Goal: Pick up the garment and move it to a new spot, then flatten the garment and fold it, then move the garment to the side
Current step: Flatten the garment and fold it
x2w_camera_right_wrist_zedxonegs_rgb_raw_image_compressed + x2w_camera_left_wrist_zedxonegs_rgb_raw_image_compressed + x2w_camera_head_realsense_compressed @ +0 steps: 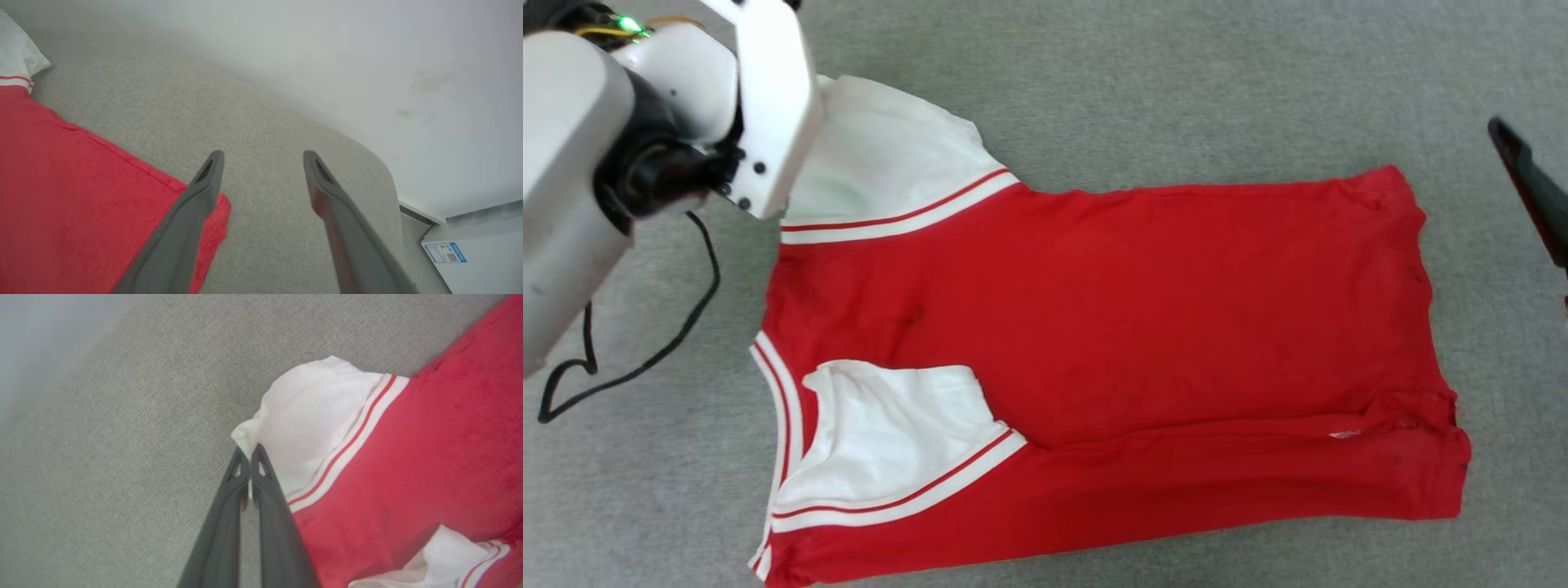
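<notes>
Garment (1111, 310) lies spread out on the grey cloth top (1217, 73), plain red side up. Its near white sleeve (890, 425) is folded onto the red part. My left gripper (249, 451) is pinched tight on the tip of the far white sleeve (310, 416). My right gripper (263, 157) hangs wide open with nothing in it, near the red hem corner.
</notes>
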You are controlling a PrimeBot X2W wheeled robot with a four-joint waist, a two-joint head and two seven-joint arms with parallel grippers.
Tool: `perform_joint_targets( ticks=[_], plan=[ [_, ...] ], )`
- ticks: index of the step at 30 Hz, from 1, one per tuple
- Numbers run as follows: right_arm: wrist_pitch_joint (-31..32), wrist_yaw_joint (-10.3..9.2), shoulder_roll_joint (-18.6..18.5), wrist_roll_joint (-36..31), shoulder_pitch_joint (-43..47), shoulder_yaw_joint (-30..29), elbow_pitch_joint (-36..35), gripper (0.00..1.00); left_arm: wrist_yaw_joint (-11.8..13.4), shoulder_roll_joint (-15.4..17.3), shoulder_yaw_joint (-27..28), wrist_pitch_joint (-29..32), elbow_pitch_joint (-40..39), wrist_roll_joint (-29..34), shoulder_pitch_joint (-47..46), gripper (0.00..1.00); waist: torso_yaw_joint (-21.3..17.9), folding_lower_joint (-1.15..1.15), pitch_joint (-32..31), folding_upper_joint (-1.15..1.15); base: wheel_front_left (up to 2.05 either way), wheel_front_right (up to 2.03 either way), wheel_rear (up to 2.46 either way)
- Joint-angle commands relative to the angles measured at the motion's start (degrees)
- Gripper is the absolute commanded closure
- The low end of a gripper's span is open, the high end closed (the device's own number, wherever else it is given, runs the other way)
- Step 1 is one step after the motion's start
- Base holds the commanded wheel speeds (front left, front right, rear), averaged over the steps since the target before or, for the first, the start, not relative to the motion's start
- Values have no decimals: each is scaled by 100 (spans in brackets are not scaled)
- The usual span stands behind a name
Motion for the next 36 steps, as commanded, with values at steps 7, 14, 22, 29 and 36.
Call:
perform_joint_targets(
  ticks=[7, 14, 22, 29, 36],
  plan=[
    [2079, -6, -979, 1351, -831, 745, 603, 0, 42, -113, -63, -120, -444, 85, 122, 100, 335, 0, 36, 0, 0, 0, 0],
    [3196, -6, -1014, 1913, -1586, 1311, 1357, 0, 8, -209, -67, -189, -598, 167, -70, 100, 569, 0, 286, 0, 0, 0, 0],
    [3127, -6, -544, 1715, -1873, 1912, 2284, 0, -42, -270, -77, -268, -632, 235, -211, 100, 727, 0, 518, 0, 0, 0, 0],
    [2862, -5, -344, 1787, -1636, 2721, 2836, 51, -78, -277, -107, -335, -554, 246, -214, 100, 741, 0, 605, 0, 0, 0, 0],
    [2082, -6, -547, 1920, -2020, 2803, 2866, 100, -120, -275, -161, -475, -408, 164, -49, 100, 692, 0, 274, 0, 0, 0, 0]
  ],
)
